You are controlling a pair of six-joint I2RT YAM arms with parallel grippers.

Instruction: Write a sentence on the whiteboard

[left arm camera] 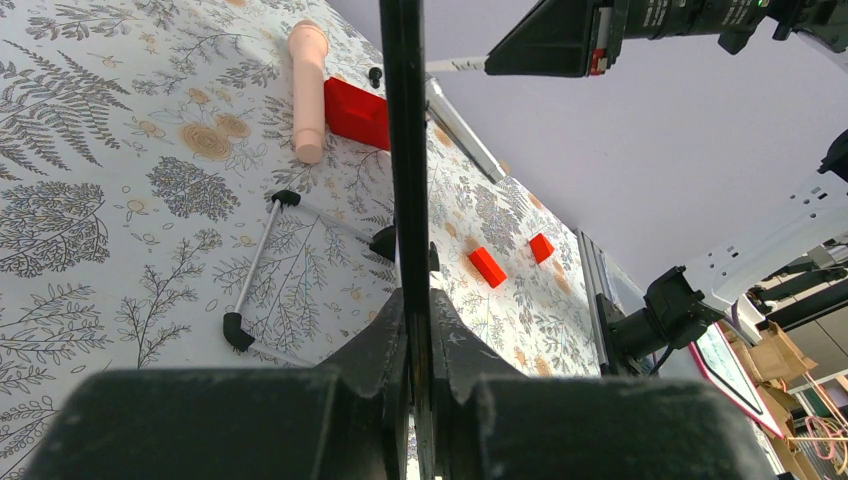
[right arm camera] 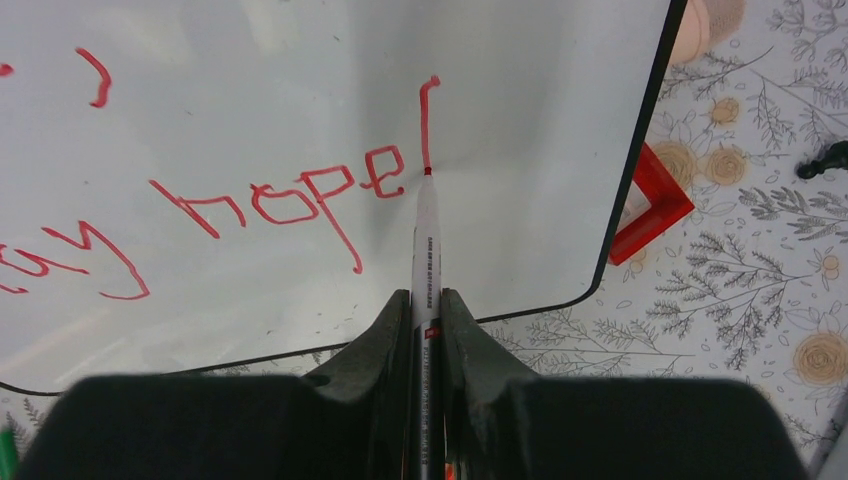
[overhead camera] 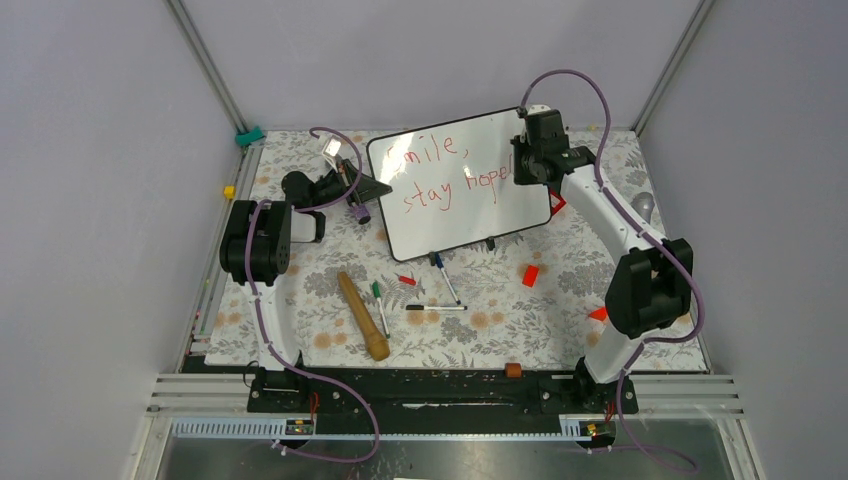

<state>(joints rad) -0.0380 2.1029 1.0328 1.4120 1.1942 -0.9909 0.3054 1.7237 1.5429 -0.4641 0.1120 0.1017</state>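
The whiteboard stands tilted at the back middle of the table. The sentence on it reads "Smile," and, below, "stay hope" in red. My right gripper is shut on a red marker. The marker's tip touches the whiteboard at the foot of a fresh hooked stroke just after "hope". From above, the right gripper is at the board's right edge. My left gripper is shut on the board's black frame, at its left edge.
In front of the board lie a wooden pestle, a green marker, a blue marker and a black one. Red blocks are scattered on the floral cloth. A red frame piece lies by the board's right corner.
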